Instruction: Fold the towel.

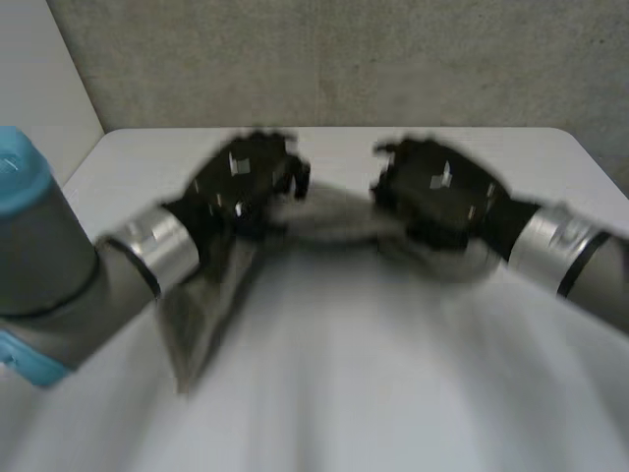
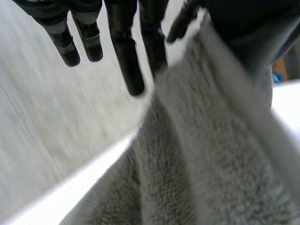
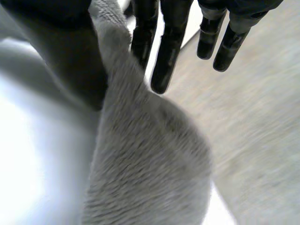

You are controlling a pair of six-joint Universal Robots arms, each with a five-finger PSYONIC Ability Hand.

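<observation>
A grey towel hangs between my two hands above the white table; one part droops under the left arm. My left hand is raised at the towel's left end. In the left wrist view its fingers are straight and spread, and the towel lies against the thumb side of the palm. My right hand is at the towel's right end. Its fingers are straight too, with the towel running up between them and the thumb base.
A grey wall stands behind the table's far edge. My left arm and right arm reach in from the near sides.
</observation>
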